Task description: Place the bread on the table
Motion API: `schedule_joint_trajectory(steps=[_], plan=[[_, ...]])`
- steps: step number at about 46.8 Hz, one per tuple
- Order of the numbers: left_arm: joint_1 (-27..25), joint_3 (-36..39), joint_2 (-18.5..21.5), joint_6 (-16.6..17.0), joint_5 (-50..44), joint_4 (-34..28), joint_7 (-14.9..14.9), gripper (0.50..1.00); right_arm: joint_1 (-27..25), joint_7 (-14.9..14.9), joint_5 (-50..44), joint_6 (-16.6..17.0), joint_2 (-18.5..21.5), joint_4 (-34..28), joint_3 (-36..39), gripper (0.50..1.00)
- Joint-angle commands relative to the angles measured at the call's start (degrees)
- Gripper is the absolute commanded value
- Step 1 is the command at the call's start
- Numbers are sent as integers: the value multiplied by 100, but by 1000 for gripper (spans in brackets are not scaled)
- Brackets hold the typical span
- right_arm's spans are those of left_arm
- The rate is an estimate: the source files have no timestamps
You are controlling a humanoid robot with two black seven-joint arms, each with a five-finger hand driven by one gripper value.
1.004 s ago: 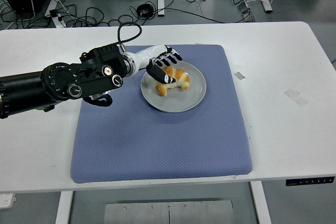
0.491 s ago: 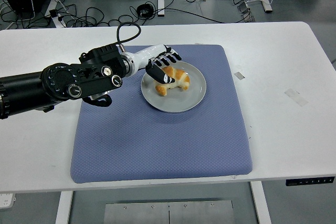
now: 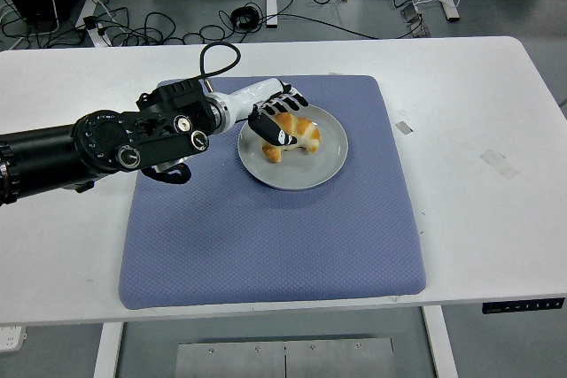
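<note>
Golden, crusty bread [image 3: 293, 135] lies on the grey plate [image 3: 310, 170], directly under the left hand [image 3: 273, 114], whose fingers curl over its middle. Probably light, soft and crushable; a gentle mid-body hold seems safest.

White table [image 3: 496, 95] spanning the frame, near edge along the bottom. Blue mat [image 3: 266, 227] lying flat at centre, reaching almost to the near edge. Two bits of tape on bare top right of the mat: one [image 3: 403, 127] just beside it, another [image 3: 500, 163] well apart, toward the right edge.
</note>
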Motion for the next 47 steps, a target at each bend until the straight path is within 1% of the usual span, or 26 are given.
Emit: schedule_joint_trajectory(steps=[1,5,9,11,15,18,33,38,41,42,45,47], plan=[[-6,8,5,0,8,-1,0,681,0,0,0,0,0,0,0,1000],[-6,8,-4,-9,-1,-1,0,678,0,0,0,0,0,0,-9,1000],[-6,17,5,-9,-1,-1,9,661,0,0,0,0,0,0,0,1000],[-6,17,5,-9,-1,-1,9,645,0,0,0,0,0,0,0,1000],[-15,26,5,-9,-1,34,9,598,0,0,0,0,0,0,0,1000],[-15,34,5,-9,8,61,18,500,0,0,0,0,0,0,-9,1000],[-68,149,14,-53,8,69,35,500,0,0,0,0,0,0,0,1000],[-77,105,14,26,-53,113,53,500,0,0,0,0,0,0,0,1000],[-94,87,22,96,-71,157,53,723,0,-8,0,0,0,0,-9,1000],[-103,79,22,122,-71,183,53,760,0,0,0,0,0,0,0,1000],[-138,-18,31,140,-71,228,44,805,0,-8,0,0,0,0,0,1000],[-173,-97,31,123,-71,228,44,848,0,0,0,0,0,0,0,1000]])
